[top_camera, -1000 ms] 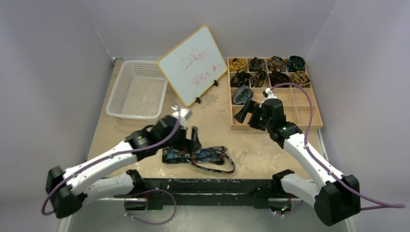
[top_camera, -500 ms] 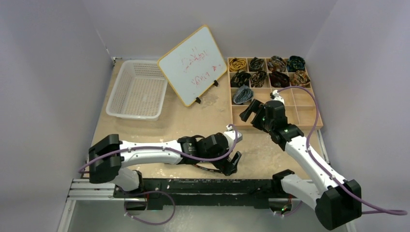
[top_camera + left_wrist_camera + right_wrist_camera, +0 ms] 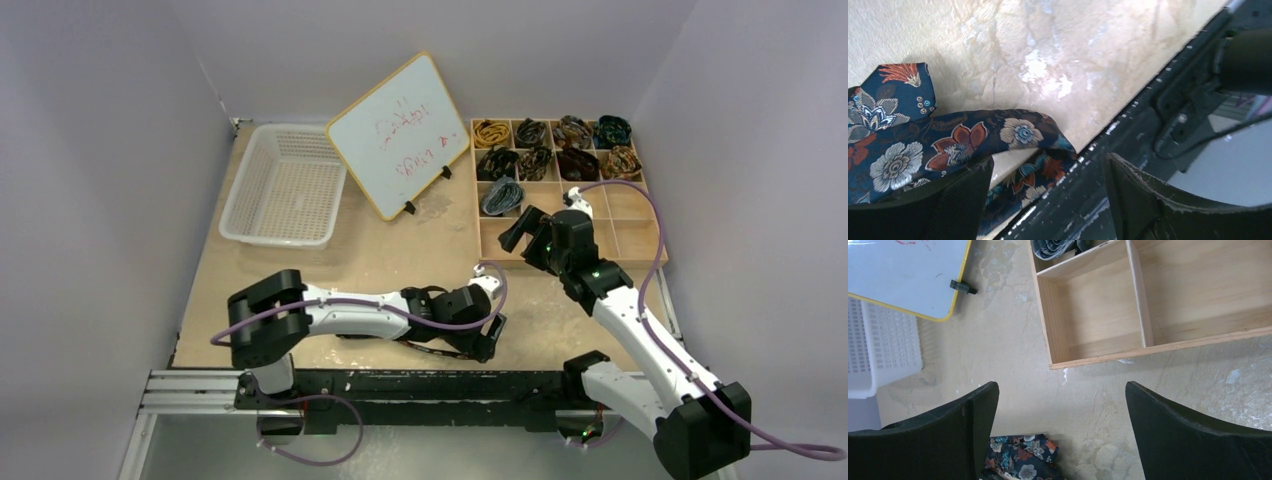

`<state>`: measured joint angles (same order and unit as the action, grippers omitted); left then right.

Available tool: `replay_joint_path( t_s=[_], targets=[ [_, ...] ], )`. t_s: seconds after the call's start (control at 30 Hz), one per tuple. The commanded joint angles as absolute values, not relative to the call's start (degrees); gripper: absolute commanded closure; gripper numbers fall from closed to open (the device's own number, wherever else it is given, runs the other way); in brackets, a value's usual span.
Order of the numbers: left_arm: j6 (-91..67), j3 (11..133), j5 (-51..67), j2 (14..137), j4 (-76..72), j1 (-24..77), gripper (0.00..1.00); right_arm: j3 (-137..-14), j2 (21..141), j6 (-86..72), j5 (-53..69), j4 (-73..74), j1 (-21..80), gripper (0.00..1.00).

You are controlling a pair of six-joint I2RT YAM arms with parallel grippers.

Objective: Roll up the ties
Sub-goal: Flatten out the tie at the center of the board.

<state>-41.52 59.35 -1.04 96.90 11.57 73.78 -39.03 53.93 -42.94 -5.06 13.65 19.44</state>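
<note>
Navy floral tie (image 3: 948,145) is lying loose at the worktop's (image 3: 400,250) near edge, roughly mid-way along. Left gripper (image 3: 1047,160) is down low right over its end, jaws spread wide, nothing pinched. Right gripper (image 3: 1062,387) is wide open too, hanging by the near side of the wooden tray (image 3: 632,235). Rolled ties (image 3: 530,133) fill the tray's far compartments.

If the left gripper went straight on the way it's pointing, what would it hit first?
Probably the navy floral tie: its folded end lies ahead of the open left gripper, at the near edge of the table; depth is unclear.
</note>
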Motion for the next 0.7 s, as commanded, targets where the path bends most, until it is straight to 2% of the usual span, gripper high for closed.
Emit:
replay_joint_path(
  t_s=[0.0,0.27,0.37,0.53,0.67],
  targets=[
    [-46.3,62.0,-4.5,100.6,9.8,74.2,0.24,-40.0,52.5,-43.3,-6.8,15.1,19.3,0.01],
    [-45.8,67.0,-4.2,107.0,10.4,74.5,0.45,-39.6,52.1,-43.2,-6.1,15.1,19.3,0.01],
    [-45.5,67.6,-5.0,106.9,11.3,74.5,0.63,-39.6,52.3,-43.1,-6.5,15.0,19.3,0.01],
    [-44.8,66.7,-8.1,102.5,12.4,74.5,1.0,-39.4,53.7,-42.1,-4.6,14.0,19.3,0.01],
    [-43.2,65.8,-11.5,95.6,14.8,73.7,1.0,-39.1,53.4,-36.5,1.6,9.8,19.3,0.02]
  ],
)
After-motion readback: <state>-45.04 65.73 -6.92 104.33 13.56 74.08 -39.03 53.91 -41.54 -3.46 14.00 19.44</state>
